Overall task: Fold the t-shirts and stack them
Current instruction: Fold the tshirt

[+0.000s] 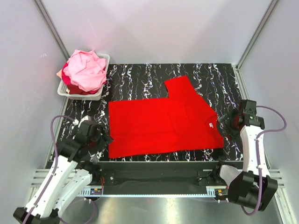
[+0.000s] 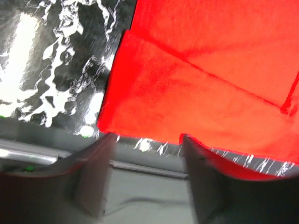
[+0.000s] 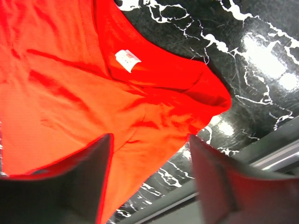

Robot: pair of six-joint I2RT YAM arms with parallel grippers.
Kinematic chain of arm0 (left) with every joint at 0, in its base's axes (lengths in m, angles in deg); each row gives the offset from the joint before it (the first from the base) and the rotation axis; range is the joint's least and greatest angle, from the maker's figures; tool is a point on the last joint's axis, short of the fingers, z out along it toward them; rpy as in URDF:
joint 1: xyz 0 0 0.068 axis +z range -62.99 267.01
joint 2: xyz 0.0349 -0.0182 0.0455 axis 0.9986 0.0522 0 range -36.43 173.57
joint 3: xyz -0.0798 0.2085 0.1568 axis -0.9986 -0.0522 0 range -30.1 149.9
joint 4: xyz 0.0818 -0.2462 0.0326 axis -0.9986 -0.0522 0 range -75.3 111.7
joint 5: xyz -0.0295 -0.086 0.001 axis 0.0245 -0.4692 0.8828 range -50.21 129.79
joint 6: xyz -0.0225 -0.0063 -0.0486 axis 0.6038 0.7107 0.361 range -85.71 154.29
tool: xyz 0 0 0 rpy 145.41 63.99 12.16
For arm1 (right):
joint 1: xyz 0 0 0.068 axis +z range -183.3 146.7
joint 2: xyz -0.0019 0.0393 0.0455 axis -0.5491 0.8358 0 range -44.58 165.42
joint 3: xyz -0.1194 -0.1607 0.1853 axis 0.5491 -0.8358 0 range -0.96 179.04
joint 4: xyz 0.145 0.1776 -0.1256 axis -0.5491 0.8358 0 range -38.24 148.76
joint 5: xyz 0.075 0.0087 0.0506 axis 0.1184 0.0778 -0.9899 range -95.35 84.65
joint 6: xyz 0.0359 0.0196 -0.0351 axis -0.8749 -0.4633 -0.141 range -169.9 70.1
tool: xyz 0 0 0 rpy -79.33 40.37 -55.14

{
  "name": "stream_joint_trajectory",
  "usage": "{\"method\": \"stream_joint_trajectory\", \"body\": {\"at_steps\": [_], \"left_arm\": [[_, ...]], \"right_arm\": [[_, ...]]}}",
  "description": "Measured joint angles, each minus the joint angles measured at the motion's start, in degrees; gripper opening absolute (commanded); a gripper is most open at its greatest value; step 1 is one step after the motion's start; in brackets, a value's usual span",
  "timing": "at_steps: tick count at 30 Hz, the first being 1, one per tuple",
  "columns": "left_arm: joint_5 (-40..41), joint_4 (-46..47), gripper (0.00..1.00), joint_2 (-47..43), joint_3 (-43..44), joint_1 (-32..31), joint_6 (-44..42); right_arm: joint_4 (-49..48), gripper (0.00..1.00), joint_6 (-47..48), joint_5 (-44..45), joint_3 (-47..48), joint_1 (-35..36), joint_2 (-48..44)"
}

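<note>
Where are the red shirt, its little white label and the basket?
Red shirt [image 1: 159,126]: top view, middle of its body.
Label [image 3: 127,59]: right wrist view, centre of the white tag.
Basket [image 1: 93,97]: top view, its near wall.

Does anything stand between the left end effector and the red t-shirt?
Nothing visible does. The left end effector is open beside the near left corner of the red t-shirt, with only bare table between them.
</note>
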Motion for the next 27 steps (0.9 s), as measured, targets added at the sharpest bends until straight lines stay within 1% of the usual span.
{"method": "stream_joint_trajectory", "body": {"at_steps": [1,2,5,7,9,11,13,16,22,23,27], "left_arm": [[-0.15,-1.51,0.77,-1.27,0.52,-0.02,-0.15],[-0.28,-2.97,0.82,-2.32,1.49,-0.02,-0.72],[-0.04,-5.81,0.85,-3.98,5.95,-0.02,-3.63],[0.68,-5.95,0.86,-3.93,8.96,-0.02,-6.21],[1.84,-5.4,0.86,-3.21,11.37,0.0,-9.49],[2.19,-4.85,0.86,-2.36,11.93,-0.02,-11.54],[2.4,-3.78,0.86,-0.83,12.04,0.0,-13.92],[3.15,-2.05,0.86,1.2,12.04,0.0,-16.68],[2.86,1.6,0.87,0.57,12.02,0.0,-19.56],[2.8,2.08,0.87,0.33,12.02,0.0,-19.82],[2.51,3.1,0.86,0.31,12.02,0.0,-20.48]], "right_arm": [[0.2,0.87,0.07,0.09,0.04,0.02,-0.66],[0.48,0.88,-0.02,0.24,0.24,0.0,-1.09],[-0.22,0.88,0.13,-0.28,1.44,0.0,-1.2],[-2.16,0.88,0.15,-2.38,2.1,0.02,-0.68],[-5.03,0.88,0.24,-5.18,4.0,0.13,2.19],[-7.06,0.9,0.81,-6.67,8.55,1.27,8.92],[-8.96,0.9,1.97,-7.26,15.89,3.34,17.79],[-10.29,0.91,4.28,-8.15,29.62,6.03,32.59],[-14.88,0.89,7.41,-17.03,59.04,7.52,61.31],[-14.75,0.9,7.65,-18.73,66.82,7.61,67.73],[-14.25,0.89,7.72,-22.36,89.88,8.15,86.82]]}}
